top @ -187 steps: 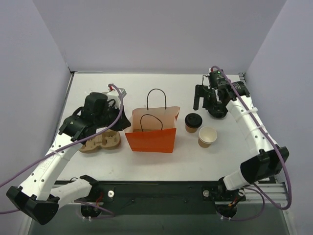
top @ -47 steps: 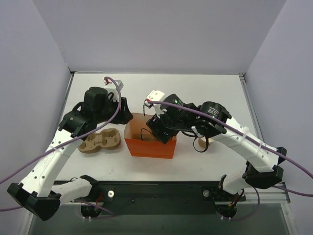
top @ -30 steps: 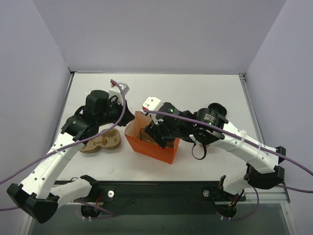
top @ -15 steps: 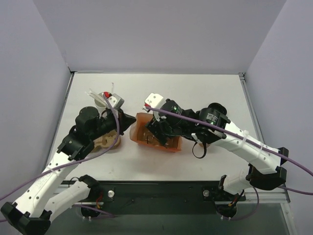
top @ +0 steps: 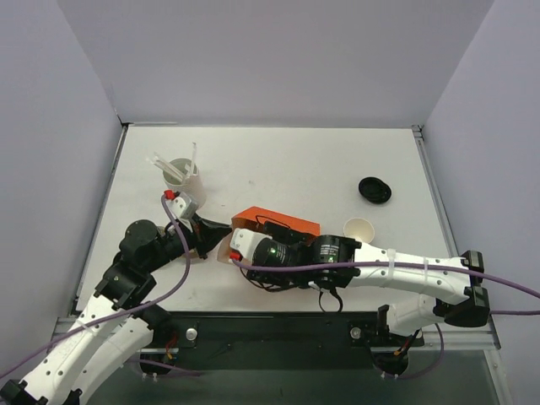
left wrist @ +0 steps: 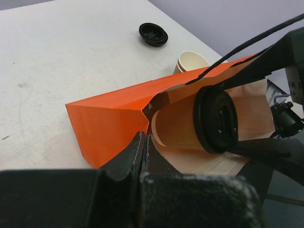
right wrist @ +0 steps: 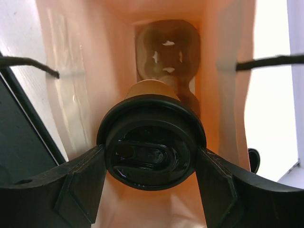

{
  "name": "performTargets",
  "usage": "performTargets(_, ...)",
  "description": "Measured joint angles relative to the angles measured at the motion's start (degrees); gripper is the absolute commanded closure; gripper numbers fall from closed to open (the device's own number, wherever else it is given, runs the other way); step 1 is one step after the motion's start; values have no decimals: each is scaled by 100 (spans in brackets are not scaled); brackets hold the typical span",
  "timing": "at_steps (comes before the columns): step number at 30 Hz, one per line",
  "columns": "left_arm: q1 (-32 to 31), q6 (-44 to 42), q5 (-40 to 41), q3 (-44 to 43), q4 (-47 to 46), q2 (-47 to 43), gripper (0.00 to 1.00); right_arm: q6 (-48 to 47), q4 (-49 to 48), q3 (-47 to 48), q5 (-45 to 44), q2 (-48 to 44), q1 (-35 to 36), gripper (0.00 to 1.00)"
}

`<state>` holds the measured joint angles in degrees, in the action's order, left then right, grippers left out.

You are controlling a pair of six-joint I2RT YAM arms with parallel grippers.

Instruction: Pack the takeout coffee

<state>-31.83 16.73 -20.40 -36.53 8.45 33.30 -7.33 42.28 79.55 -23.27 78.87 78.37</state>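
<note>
Two grippers are on one bag, so let's run it left to right. Far left on the table [top: 295, 160] stands the white cup of stirrers [top: 181, 175], well clear of the action. Next comes the left gripper [left wrist: 143, 138], jaws pressed tight together and pinching the paper rim of the orange bag [left wrist: 111, 118]. The bag is tilted, with its mouth pulled wide.

Inside that mouth sits the takeout coffee [left wrist: 183, 128], held at a tilt between the paper walls. The right gripper [right wrist: 151, 154] has reached in after it. Its fingers [right wrist: 80, 185] are spread wide and clasp the cup on both sides at lid level. Further right a lidless tan cup [top: 359, 229] sits just beside the bag, and a loose black lid [top: 375, 189] lies beyond it.

I'd call this well past halfway: the coffee is inside the bag but not yet let go. What's left, by my reading, is to set it down, release it, back the arm out and stand the bag up.

The cup itself is small, tan kraft paper, undented. Its black lid [left wrist: 216, 118] is seated squarely and faces the bag's opening, drinking slot showing. Something brown lies at the far end of the bag, but I can't tell what it is.
</note>
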Motion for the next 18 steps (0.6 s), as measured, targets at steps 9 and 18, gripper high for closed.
performTargets(9, -13, 420, -306, 356, 74, -831, 100, -219, -343, -328, -529, 0, 317, 59)
performTargets(18, -13, 619, -380, 396, 435, -1233, 100, -778, -573, -376, -719, 81, 310, 59)
